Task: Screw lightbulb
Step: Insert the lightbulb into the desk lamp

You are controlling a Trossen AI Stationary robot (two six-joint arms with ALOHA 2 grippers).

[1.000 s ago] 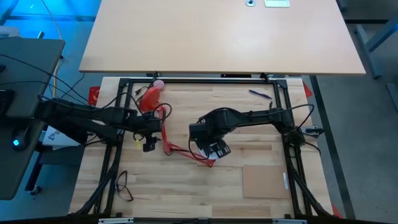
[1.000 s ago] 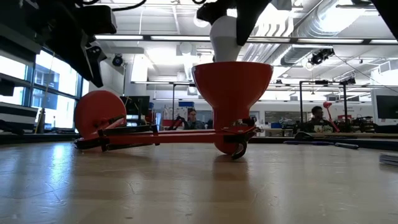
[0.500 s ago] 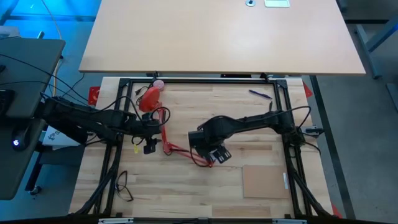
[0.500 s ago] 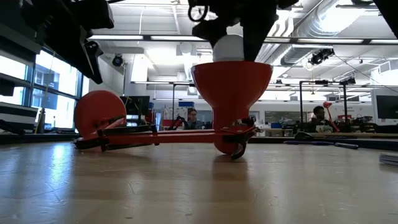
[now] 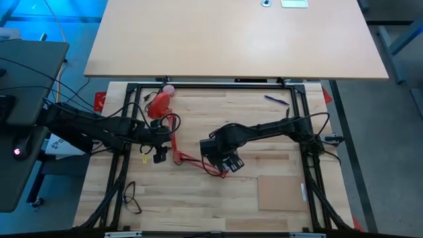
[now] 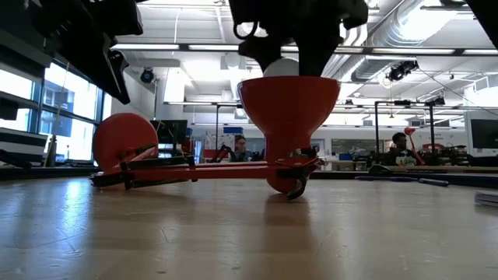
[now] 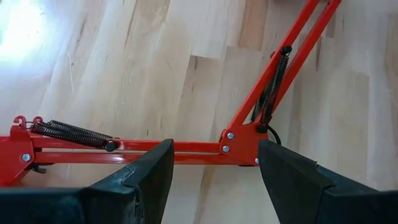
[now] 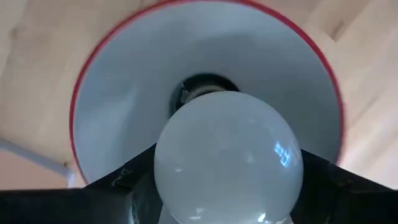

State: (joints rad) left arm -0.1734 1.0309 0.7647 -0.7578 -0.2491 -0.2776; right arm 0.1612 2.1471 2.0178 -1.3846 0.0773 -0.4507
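The right wrist view shows the lightbulb (image 8: pixel 228 155) gripped between the right gripper's (image 8: pixel 227 186) fingers, its base at the socket inside the red lamp shade (image 8: pixel 106 124). The left gripper (image 7: pixel 211 180) hovers well above the lamp arm (image 7: pixel 168 149), jaws apart, not touching.

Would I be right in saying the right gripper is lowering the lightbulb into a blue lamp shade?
Not quite: the lamp shade is red, not blue, as the low view shows. The right gripper does hold the lightbulb at the shade's mouth.

Lamp shade (image 8: pixel 112 118) seemingly ringing lightbulb (image 8: pixel 227 155)
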